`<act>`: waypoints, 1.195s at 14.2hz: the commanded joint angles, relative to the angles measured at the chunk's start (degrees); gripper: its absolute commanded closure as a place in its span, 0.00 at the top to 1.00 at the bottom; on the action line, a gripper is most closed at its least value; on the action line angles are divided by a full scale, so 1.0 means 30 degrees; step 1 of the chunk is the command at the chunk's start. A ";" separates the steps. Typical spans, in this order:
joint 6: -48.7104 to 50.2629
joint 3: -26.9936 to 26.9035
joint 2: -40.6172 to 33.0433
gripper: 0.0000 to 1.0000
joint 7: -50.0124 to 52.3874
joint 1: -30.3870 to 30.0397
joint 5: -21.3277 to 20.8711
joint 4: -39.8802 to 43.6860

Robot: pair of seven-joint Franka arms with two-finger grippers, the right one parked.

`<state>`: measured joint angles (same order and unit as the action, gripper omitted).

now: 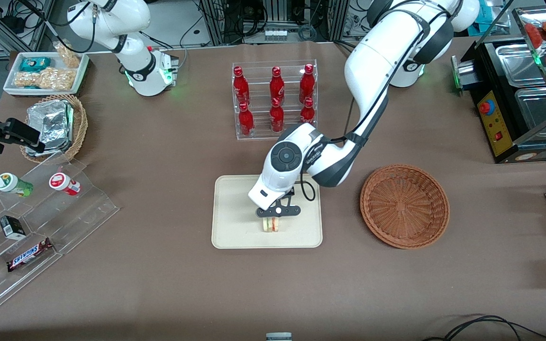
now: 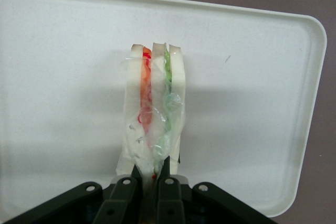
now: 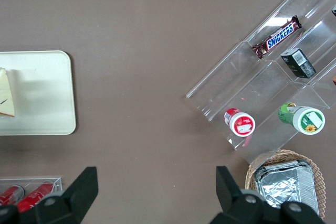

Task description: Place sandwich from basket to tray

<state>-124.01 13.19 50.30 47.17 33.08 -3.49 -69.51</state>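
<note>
The sandwich (image 1: 271, 225) is a small wrapped wedge of white bread with red and green filling. It stands upright at the tray's (image 1: 235, 203) surface, near the tray edge closest to the front camera. My gripper (image 1: 272, 219) is directly above it, shut on the wedge's upper end. In the left wrist view the gripper (image 2: 150, 170) pinches the clear wrap and bread of the sandwich (image 2: 155, 93) over the cream tray (image 2: 252, 77). Whether the wedge touches the tray I cannot tell. The reddish-brown basket (image 1: 404, 206) lies empty beside the tray, toward the working arm's end. The right wrist view shows the sandwich's (image 3: 6, 100) edge on the tray (image 3: 47, 93).
A clear rack of red bottles (image 1: 275, 99) stands farther from the front camera than the tray. Acrylic steps with snacks (image 1: 31, 222), a tan basket of foil containers (image 1: 55, 125) and a white snack tub (image 1: 45, 73) lie toward the parked arm's end. A black appliance (image 1: 514, 104) lies toward the working arm's end.
</note>
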 commanded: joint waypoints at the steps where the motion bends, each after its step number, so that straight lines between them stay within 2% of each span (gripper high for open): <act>1: -0.0439 -0.0177 0.0574 0.15 -0.0021 0.0252 -0.0216 0.0582; 4: -0.0529 -0.0177 0.0779 0.22 0.0009 0.0252 -0.0186 0.0436; 5: -0.0558 -0.0177 0.0926 0.29 0.0009 0.0252 -0.0186 0.0435; 6: -0.0529 -0.0148 0.0927 0.50 0.0096 0.0252 -0.0128 0.0435; 7: -0.0558 -0.0147 0.0869 0.99 0.0706 0.0223 0.0018 0.0493; 11: -0.0207 -0.0147 -0.0152 1.00 0.1707 0.0078 -0.0244 0.0465; 17: 0.2686 -0.0264 -0.5129 1.00 0.1562 -0.0069 -0.0390 -0.1176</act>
<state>-118.95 13.06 41.96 50.70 32.95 -3.62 -68.40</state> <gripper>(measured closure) 0.000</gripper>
